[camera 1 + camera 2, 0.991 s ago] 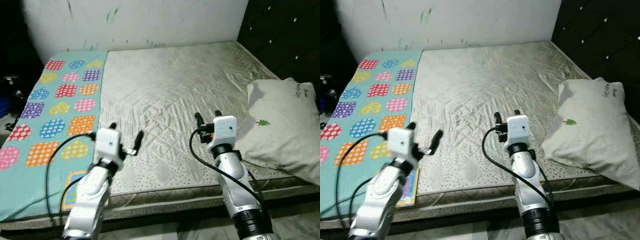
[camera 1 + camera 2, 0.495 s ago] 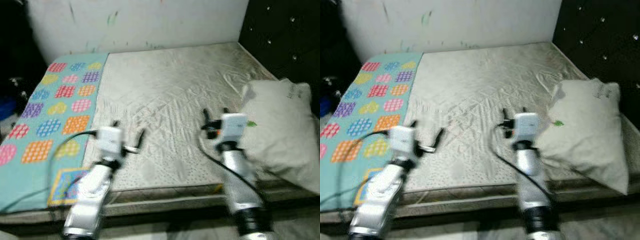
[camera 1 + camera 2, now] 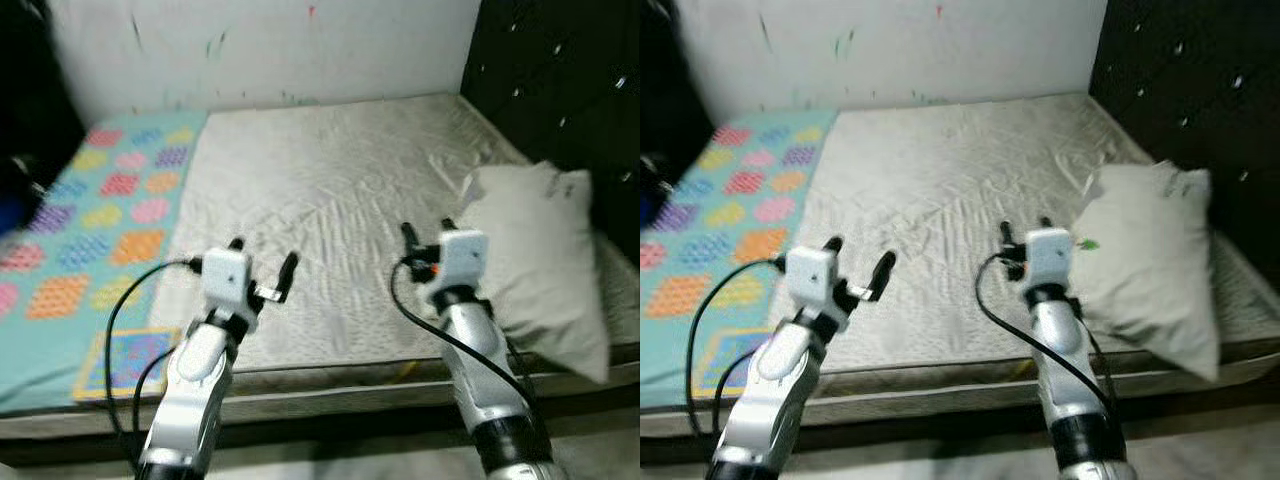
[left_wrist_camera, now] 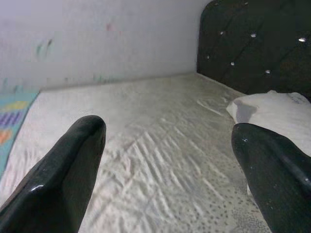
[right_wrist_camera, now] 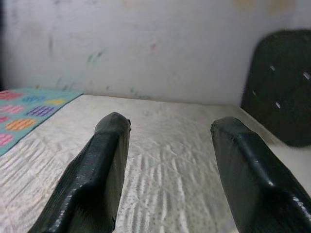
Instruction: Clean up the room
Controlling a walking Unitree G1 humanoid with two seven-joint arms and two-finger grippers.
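Observation:
A wide bed with a bare grey-white quilted mattress point(image 3: 330, 180) lies before me. A turquoise blanket point(image 3: 100, 220) with coloured patches covers its left strip. A white pillow point(image 3: 535, 250) with a small green print leans at the right, by the black tufted headboard point(image 3: 560, 90). My left gripper point(image 3: 263, 255) hovers open over the mattress near its front edge, holding nothing. My right gripper point(image 3: 426, 228) is open too, just left of the pillow and apart from it. In the left wrist view the left gripper point(image 4: 167, 131) points across the mattress toward the far wall. The right gripper point(image 5: 171, 124) faces the far wall.
A white wall point(image 3: 270, 45) marked with paint runs behind the bed. Dark clutter with something blue point(image 3: 12, 205) sits off the bed's left side. The bed's front edge point(image 3: 330, 395) is right below my arms, with floor beneath it.
The whole picture has shifted and blurred, so the camera has turned a little to the right. Both arms keep the same raised pose with fingers apart.

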